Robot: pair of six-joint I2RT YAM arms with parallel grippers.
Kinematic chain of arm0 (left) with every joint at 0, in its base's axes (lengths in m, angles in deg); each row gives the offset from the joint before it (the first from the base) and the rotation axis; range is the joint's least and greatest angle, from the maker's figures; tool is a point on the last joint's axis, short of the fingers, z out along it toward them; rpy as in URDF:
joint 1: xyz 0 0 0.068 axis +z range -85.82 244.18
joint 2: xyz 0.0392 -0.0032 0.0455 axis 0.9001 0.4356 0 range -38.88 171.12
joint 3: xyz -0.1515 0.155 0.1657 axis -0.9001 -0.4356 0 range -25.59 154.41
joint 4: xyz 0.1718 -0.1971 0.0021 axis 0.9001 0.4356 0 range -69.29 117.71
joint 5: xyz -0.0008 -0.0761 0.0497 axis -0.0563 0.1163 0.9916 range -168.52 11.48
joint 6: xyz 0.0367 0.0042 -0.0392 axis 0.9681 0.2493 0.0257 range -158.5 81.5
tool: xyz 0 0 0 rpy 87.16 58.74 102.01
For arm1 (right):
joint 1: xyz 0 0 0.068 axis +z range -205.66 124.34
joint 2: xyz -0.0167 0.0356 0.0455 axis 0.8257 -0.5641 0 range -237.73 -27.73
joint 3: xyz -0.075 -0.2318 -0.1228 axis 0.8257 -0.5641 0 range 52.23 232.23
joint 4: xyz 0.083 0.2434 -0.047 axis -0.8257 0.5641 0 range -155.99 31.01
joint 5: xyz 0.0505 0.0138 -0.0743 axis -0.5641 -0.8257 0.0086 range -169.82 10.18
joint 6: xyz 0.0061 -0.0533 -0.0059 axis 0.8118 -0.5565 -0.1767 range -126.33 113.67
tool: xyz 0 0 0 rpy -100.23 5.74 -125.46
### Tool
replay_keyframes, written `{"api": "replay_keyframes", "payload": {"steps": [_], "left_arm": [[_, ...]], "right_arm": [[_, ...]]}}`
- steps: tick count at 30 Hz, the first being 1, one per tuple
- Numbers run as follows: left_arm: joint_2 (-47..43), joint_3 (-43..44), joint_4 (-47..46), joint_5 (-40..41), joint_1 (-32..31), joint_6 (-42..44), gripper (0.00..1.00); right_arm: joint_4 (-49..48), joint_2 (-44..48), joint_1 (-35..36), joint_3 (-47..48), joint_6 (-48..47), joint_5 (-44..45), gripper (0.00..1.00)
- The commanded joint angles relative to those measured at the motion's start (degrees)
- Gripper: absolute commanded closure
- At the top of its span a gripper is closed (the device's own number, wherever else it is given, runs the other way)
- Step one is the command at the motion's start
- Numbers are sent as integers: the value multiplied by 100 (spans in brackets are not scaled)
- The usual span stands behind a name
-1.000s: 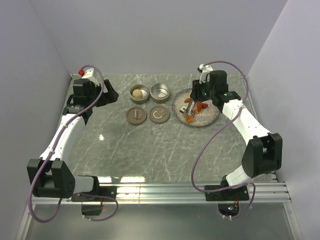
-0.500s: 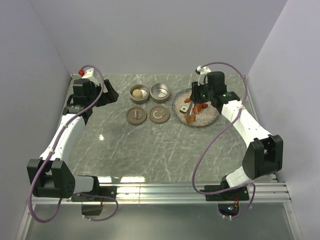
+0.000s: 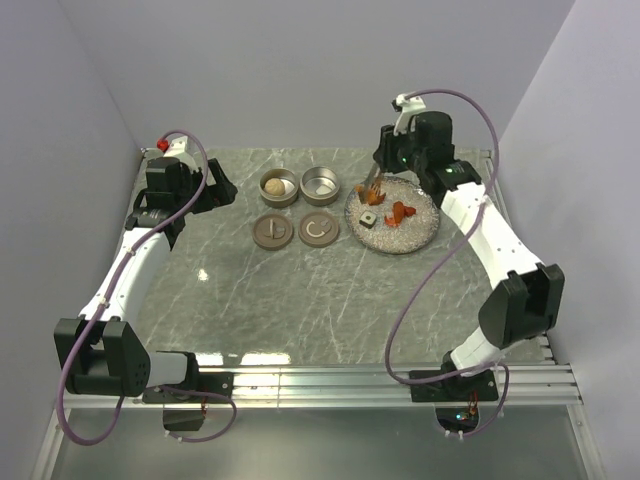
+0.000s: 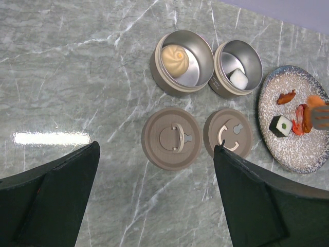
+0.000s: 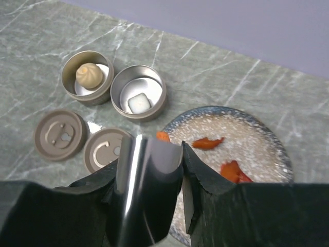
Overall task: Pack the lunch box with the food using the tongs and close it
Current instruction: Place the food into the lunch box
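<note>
Near the far left corner of the table [image 3: 300, 290], the left gripper [image 4: 157, 147] hangs above the stone with its jaws spread wide and nothing between them. By the middle of the far edge stand two round metal tins, close together. The left tin [image 4: 184, 62] holds a beige ball [image 4: 176, 53], and the right tin [image 4: 238, 68] holds a small white cube [image 4: 238, 78]. Just in front of them, toward the near edge, two brown lids [image 4: 172, 138] lie flat, one before each tin. Toward the far right corner sits a speckled plate [image 3: 422, 233]. On it lie a dark block [image 3: 370, 217] and a few orange bits [image 3: 400, 210]. Over the plate's far left rim, the right gripper [image 5: 153, 164] is clamped on the tongs [image 5: 146, 195], which point down and away from it. One orange piece [image 3: 362, 188] shows right at the tip of the tongs, by the plate's rim on the side of the right tin. I cannot tell whether the tips actually pinch it.
</note>
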Motion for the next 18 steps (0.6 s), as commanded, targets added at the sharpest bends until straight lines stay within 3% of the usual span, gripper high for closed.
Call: {"api": "replay_keyframes", "payload": {"steps": [1, 8, 18], "left_arm": [[-103, 133, -122, -6, -7, 97, 1], [-50, 221, -43, 47, -16, 106, 1], [55, 370, 106, 170, -7, 150, 1]], "right_arm": [[-772, -281, 137, 317, 365, 18, 82], [-1493, -1080, 541, 958, 690, 193, 83], [-1740, -2048, 963, 1794, 796, 483, 82]]}}
